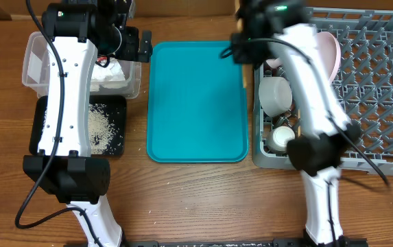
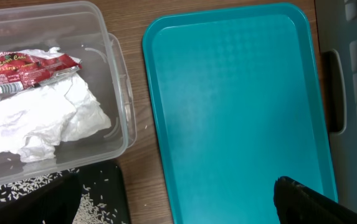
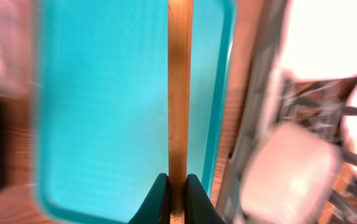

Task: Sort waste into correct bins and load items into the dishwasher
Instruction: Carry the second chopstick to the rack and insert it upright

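Note:
My right gripper (image 3: 178, 194) is shut on a thin wooden chopstick (image 3: 180, 87) that points away over the teal tray; from overhead it (image 1: 239, 48) hangs between that tray and the grey dish rack (image 1: 388, 82). The rack holds a pale pink plate (image 1: 330, 51), a white bowl (image 1: 275, 96) and a small white cup (image 1: 278, 138). My left gripper (image 2: 175, 186) is open and empty, above the gap between the clear tub (image 2: 119, 81) and the teal tray. The tub holds the red wrapper (image 2: 25, 68) and the white napkin (image 2: 41, 121). Rice (image 1: 100, 123) lies in the black tray (image 1: 117, 103).
The large teal tray (image 1: 196, 103) lies bare in the middle, between the bins and the rack. The left arm covers part of the tub and black tray from overhead. The right wrist view is blurred.

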